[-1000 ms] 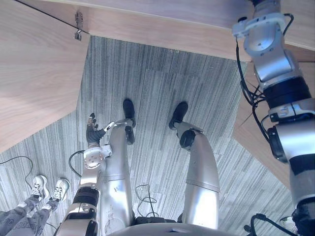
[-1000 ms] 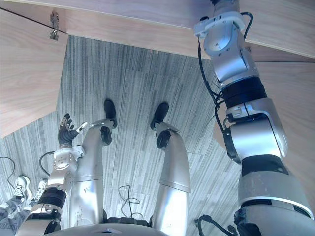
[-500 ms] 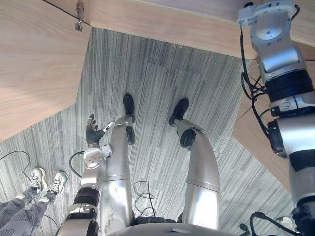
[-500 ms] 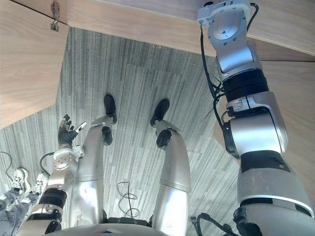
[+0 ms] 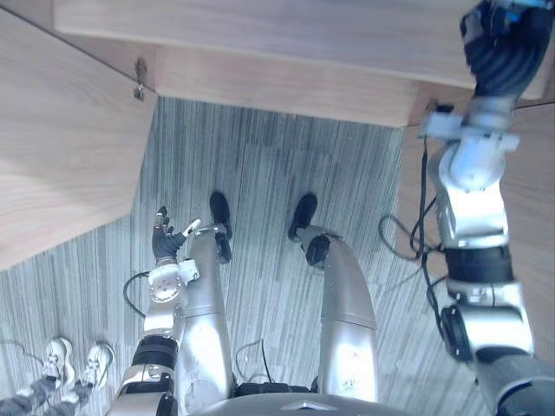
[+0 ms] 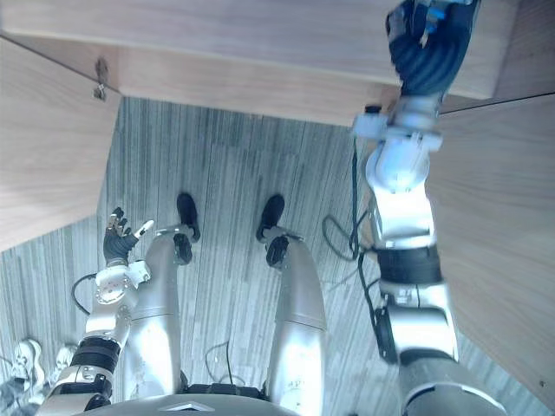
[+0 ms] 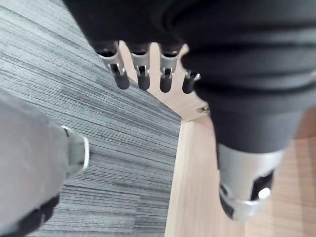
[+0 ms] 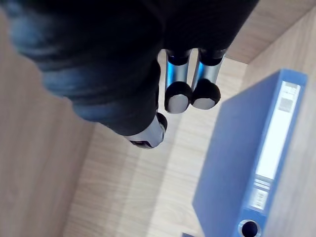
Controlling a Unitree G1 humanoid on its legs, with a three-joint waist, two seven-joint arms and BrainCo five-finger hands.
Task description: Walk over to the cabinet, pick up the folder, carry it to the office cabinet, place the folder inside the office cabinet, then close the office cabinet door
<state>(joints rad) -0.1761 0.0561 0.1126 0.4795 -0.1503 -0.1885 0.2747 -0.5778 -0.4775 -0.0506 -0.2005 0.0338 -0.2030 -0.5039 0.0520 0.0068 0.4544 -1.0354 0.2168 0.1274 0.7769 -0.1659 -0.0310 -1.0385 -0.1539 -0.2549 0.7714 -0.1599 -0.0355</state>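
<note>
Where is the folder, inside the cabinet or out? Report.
Inside: the blue folder stands between wooden cabinet walls, apart from the right hand.

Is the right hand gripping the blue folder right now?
No: in the right wrist view the blue folder sits inside the wooden cabinet, clear of the right hand, which holds nothing.
</note>
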